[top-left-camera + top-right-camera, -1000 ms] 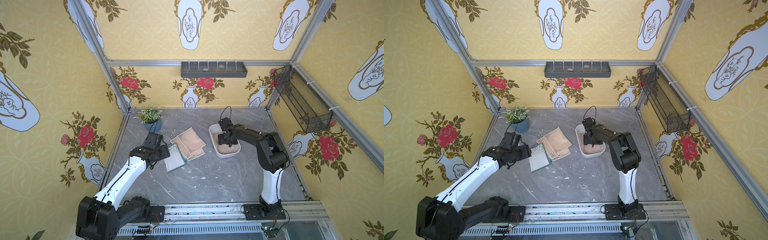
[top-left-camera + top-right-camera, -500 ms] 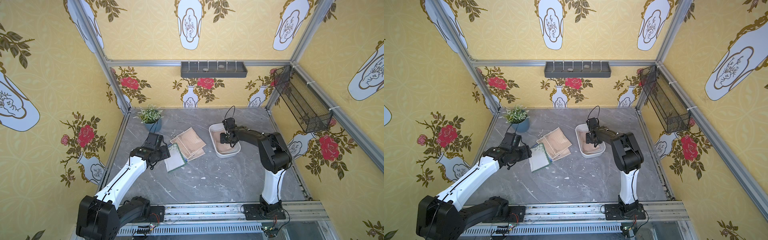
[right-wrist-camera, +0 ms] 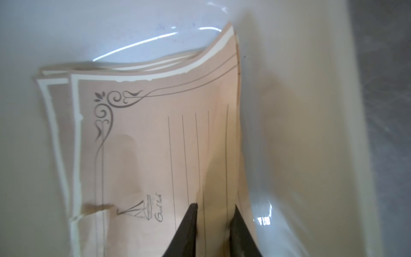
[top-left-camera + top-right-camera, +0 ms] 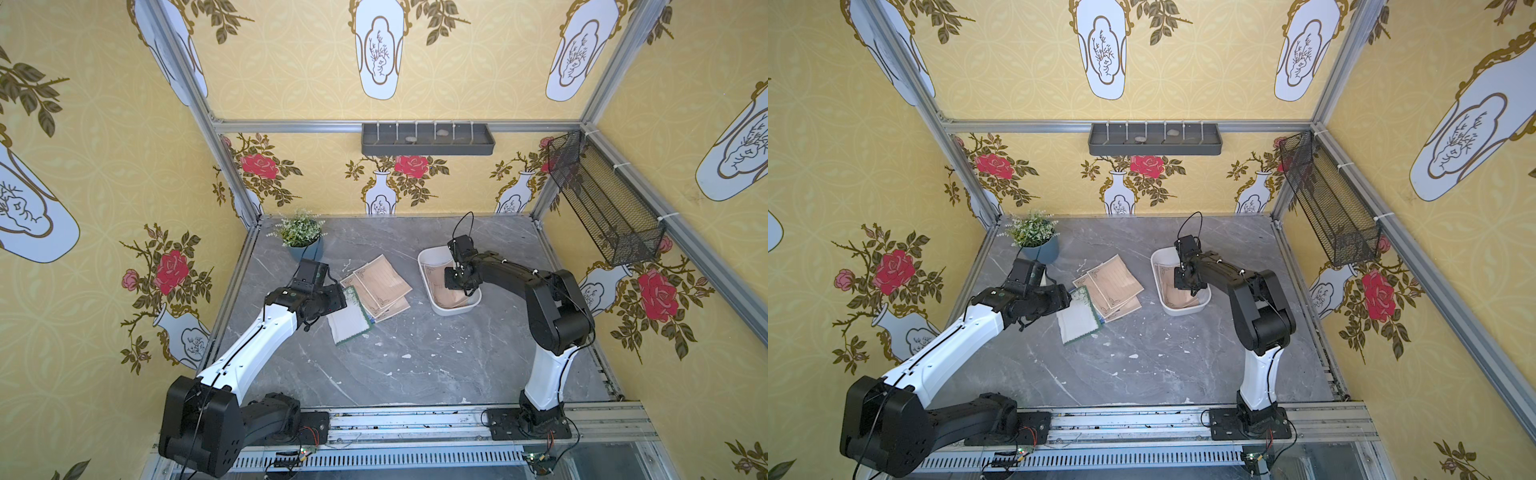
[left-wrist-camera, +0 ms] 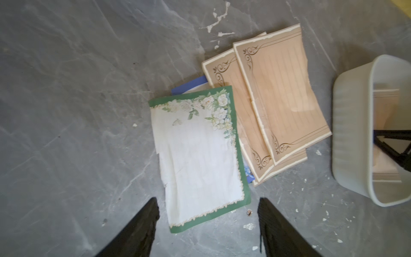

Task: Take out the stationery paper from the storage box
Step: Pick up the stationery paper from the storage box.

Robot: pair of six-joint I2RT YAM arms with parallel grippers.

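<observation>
In both top views the storage box [image 4: 451,309] sits right of centre on the table [image 4: 415,365]. Tan stationery paper [image 4: 448,297] lies inside it, and the right gripper [image 4: 457,286] reaches down into it. Just left of the box, loose sheets [image 4: 382,278] lie fanned on the table, and the left gripper [image 4: 1064,300] hovers over their left edge.

Only the left wrist view shows that gripper's jaws: wide apart and empty above a green-bordered sheet [image 5: 195,155].

The right wrist view alone reveals the stack: several thin sheets, one edge torn, another curling up against a box wall. The fingers [image 3: 189,222] stand close together with a strip of the top sheet between them; whether they clamp it I cannot tell. The paper looks light, limp and easily ripped, so that raised edge seems the safest place to pinch.
</observation>
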